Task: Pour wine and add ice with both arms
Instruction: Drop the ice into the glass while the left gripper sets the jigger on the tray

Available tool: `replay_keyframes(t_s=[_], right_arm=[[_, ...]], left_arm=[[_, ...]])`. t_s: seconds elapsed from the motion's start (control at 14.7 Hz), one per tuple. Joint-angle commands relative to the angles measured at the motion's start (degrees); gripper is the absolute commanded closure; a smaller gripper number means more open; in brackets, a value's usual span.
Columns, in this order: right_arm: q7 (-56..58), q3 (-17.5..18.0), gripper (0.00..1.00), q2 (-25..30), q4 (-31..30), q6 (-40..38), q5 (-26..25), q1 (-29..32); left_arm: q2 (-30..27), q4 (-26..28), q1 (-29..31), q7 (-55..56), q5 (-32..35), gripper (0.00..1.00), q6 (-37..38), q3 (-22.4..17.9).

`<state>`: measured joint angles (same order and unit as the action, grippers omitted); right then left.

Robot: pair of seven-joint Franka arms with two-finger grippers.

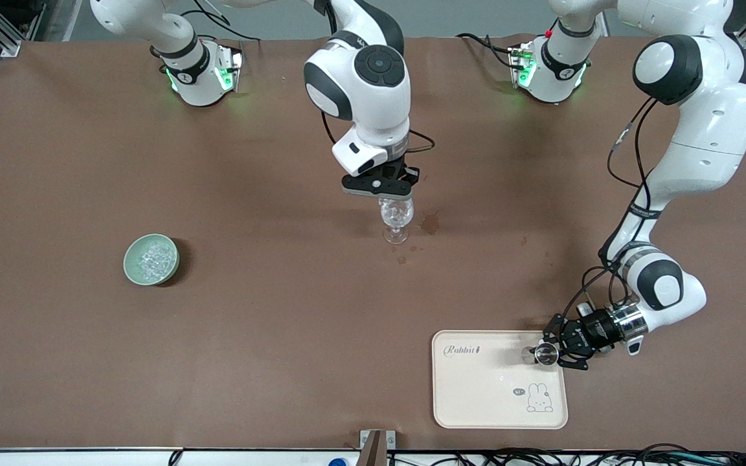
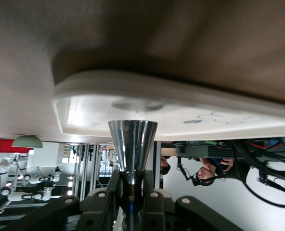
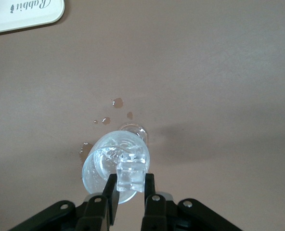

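Observation:
A clear stemmed glass stands mid-table with glinting ice lumps inside; it also shows in the right wrist view. My right gripper hangs just over its rim, shut on one clear ice lump held between the fingertips. A green bowl of ice sits toward the right arm's end of the table. My left gripper reaches sideways over the cream tray, shut on a shiny metal cone-shaped cup. In the left wrist view the cup sits between the jaws.
Small wet spots mark the brown table beside the glass, also seen in the right wrist view. The tray lies near the front edge toward the left arm's end; its corner shows in the right wrist view.

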<state>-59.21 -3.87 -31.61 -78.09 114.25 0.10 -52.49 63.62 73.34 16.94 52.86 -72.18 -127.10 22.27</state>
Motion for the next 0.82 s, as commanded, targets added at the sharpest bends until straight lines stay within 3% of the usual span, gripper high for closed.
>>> replay_keyframes(t_s=[0.0, 0.27, 0.34, 0.54, 0.75], right_arm=[[-1.1, -0.7, 0.95, -2.0, 1.4, 2.5, 0.3, -0.9], [-0.6, -0.6, 0.95, -2.2, 1.4, 2.9, 0.4, -1.0], [-0.7, -0.6, 0.93, -2.2, 1.4, 2.7, 0.6, -1.3], [-0.7, -0.6, 0.9, -2.3, 1.4, 2.7, 1.9, -1.7], [-0.7, -0.6, 0.88, -2.3, 1.4, 2.3, 2.7, -2.0]], left_arm=[[1.6, -2.3, -0.6, -1.0, -1.7, 0.91, -0.5, 0.1], [2.0, -2.2, -0.7, -4.1, -1.7, 0.75, -0.8, 0.0], [2.0, -2.2, -0.7, -4.6, -1.7, 0.63, -0.8, 0.0], [1.5, -1.8, -0.6, -4.7, -1.3, 0.0, -0.7, -0.1], [-0.8, -1.0, 0.5, -4.6, 1.1, 0.0, -0.5, -0.6]])
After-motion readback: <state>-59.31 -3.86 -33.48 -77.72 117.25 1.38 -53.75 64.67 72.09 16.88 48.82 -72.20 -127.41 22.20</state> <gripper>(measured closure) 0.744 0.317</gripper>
